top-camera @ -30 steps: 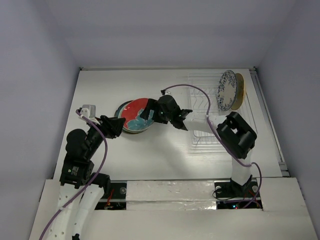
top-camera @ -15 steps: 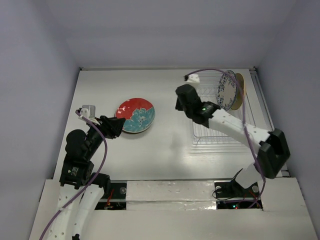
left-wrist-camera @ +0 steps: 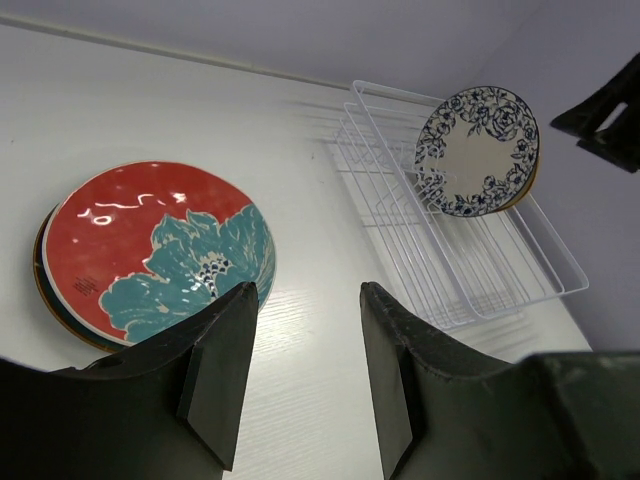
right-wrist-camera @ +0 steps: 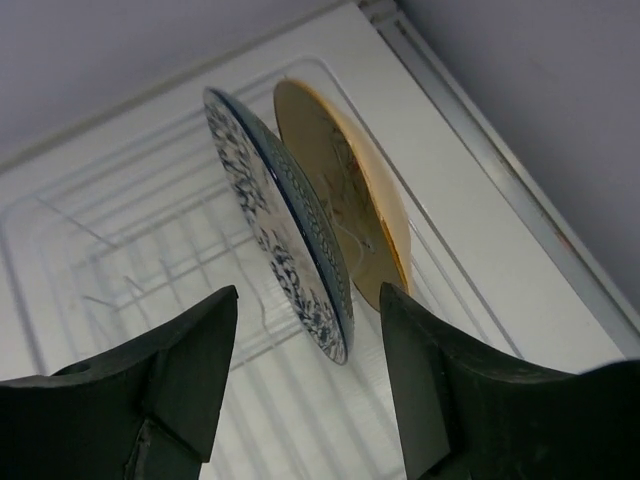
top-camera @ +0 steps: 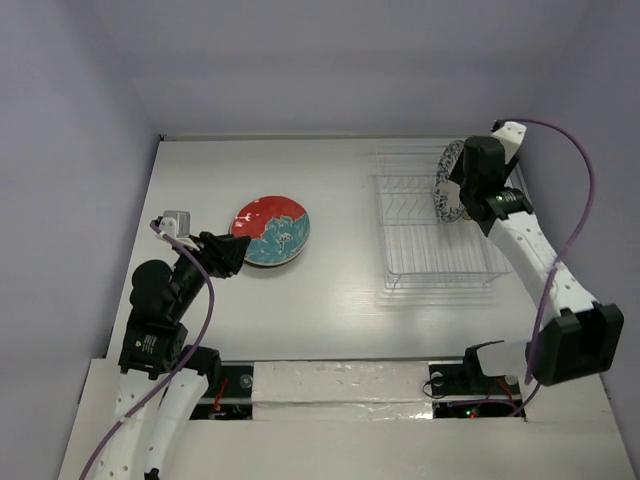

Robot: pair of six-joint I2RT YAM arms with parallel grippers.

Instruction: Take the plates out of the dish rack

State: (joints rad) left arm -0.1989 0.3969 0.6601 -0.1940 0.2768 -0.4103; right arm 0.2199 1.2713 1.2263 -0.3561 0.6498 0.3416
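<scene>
Blue-rimmed plate (right-wrist-camera: 265,200) stands racked before the right pincer (right-wrist-camera: 305,320), seemingly untouched.

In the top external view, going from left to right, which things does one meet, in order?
left gripper → red plate → dish rack. The white plate with blue rim and the right gripper overlap the rack, so they are left out.
</scene>
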